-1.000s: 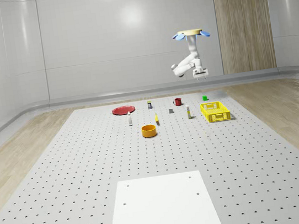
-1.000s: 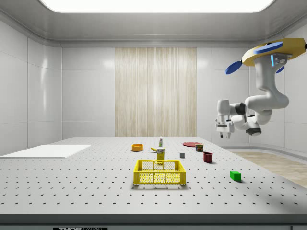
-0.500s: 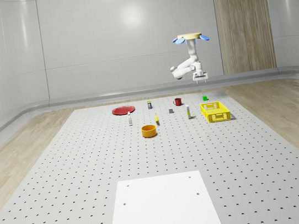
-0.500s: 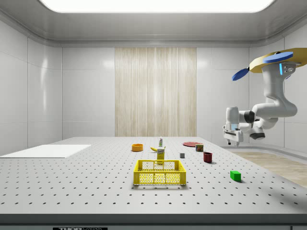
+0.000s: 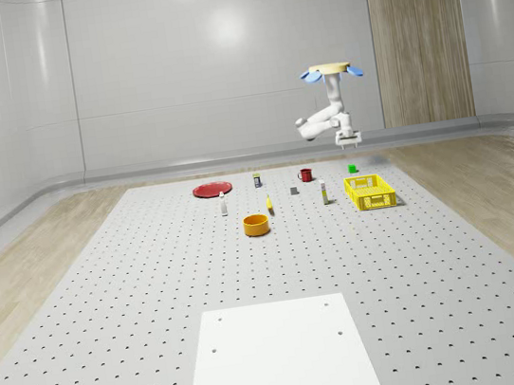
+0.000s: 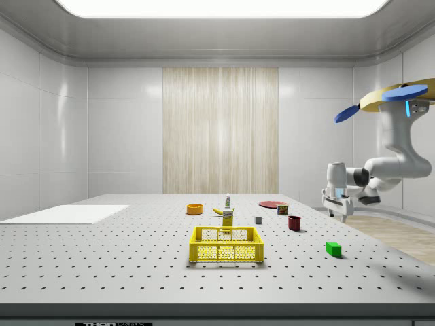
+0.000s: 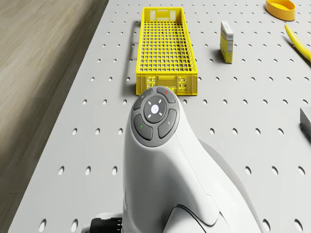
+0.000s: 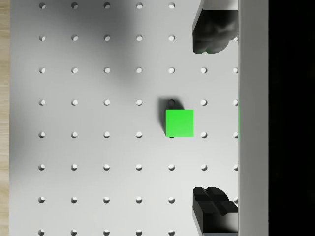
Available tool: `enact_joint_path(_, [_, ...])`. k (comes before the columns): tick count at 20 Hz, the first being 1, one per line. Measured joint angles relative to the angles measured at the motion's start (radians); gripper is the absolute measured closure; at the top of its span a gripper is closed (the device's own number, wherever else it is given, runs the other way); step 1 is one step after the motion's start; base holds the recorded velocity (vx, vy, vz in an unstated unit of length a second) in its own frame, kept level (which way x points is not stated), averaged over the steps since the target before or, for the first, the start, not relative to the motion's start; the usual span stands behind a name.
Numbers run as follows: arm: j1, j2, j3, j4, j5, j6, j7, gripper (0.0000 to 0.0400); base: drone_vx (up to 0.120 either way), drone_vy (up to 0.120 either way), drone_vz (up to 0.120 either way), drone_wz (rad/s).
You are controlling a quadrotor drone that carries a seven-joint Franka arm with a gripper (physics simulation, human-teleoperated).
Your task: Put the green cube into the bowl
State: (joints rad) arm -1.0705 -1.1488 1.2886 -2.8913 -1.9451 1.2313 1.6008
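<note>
The green cube (image 5: 352,168) (image 6: 333,248) lies on the perforated table near its far right edge. In the wrist view the green cube (image 8: 179,123) rests on the table between my two fingers, out by their tips. The drone (image 5: 330,71) (image 6: 397,95) hovers above that far right area. My gripper (image 5: 349,141) (image 6: 338,212) (image 8: 212,122) hangs open, pointing down, a short way above the cube and holding nothing. The orange bowl (image 5: 257,224) (image 6: 194,208) (image 7: 281,7) stands near the table's middle, well apart from the cube.
A yellow basket (image 5: 373,191) (image 6: 226,244) (image 7: 165,48) sits just in front of the cube. A red mug (image 5: 305,175) (image 6: 294,223), a red plate (image 5: 211,189), a banana (image 7: 299,41) and a small box (image 7: 226,41) stand around. A white sheet (image 5: 280,357) covers the near table.
The drone and arm have sunk and drifted toward the side view's right, bringing the gripper lower and closer over the green cube. The objects on the table have not moved.
</note>
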Motion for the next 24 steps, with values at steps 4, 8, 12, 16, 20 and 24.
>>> enact_joint_path(4, [-0.007,-0.020,0.007,0.001,0.011,0.018,0.007,0.0000,0.000,0.000,-0.120,0.000])
enact_joint_path(8, [-0.014,-0.039,0.013,0.003,0.021,0.036,0.013,0.0000,0.000,-0.020,-0.120,0.000])
enact_joint_path(12, [-0.020,-0.058,0.018,0.004,0.030,0.053,0.019,0.0000,0.000,-0.030,-0.120,0.000])
enact_joint_path(16, [-0.026,-0.077,0.023,0.005,0.040,0.070,0.024,0.0000,0.000,0.000,-0.120,0.000])
enact_joint_path(20, [-0.031,-0.094,0.028,0.007,0.048,0.086,0.029,0.0000,0.070,0.000,-0.060,0.000])
enact_joint_path(24, [-0.032,-0.116,0.011,0.010,0.037,0.112,0.030,0.0000,0.010,0.000,0.000,0.000])
